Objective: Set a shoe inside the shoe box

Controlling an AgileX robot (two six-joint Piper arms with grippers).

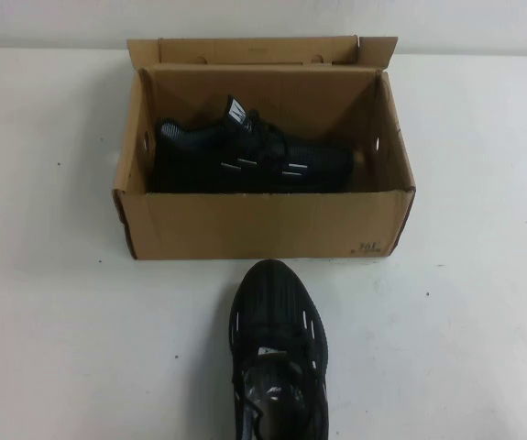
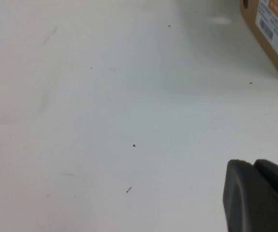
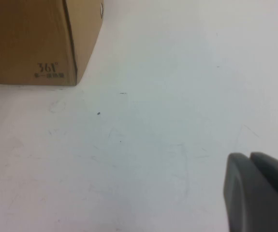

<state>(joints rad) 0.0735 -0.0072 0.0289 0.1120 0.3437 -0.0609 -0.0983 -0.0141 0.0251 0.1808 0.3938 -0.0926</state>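
Observation:
The shoe (image 1: 278, 357), a black sneaker with short white dashes on its sides, stands on the white table just in front of the shoe box, toe toward the box. The brown cardboard shoe box (image 1: 263, 225) is open, its lid flap standing up at the back. The twin sneaker (image 1: 245, 151) with its upright white-striped tongue tab lies inside it. Neither arm shows in the high view. My left gripper (image 2: 252, 164) is shut and empty over bare table, with a box corner (image 2: 274, 34) far off. My right gripper (image 3: 249, 157) is shut and empty, with the box's printed corner (image 3: 30, 43) ahead.
The white table (image 1: 52, 321) stretches to both sides of the box and the shoe. A pale wall runs behind the box. The box end in the left wrist view carries a white barcode label (image 2: 274, 24).

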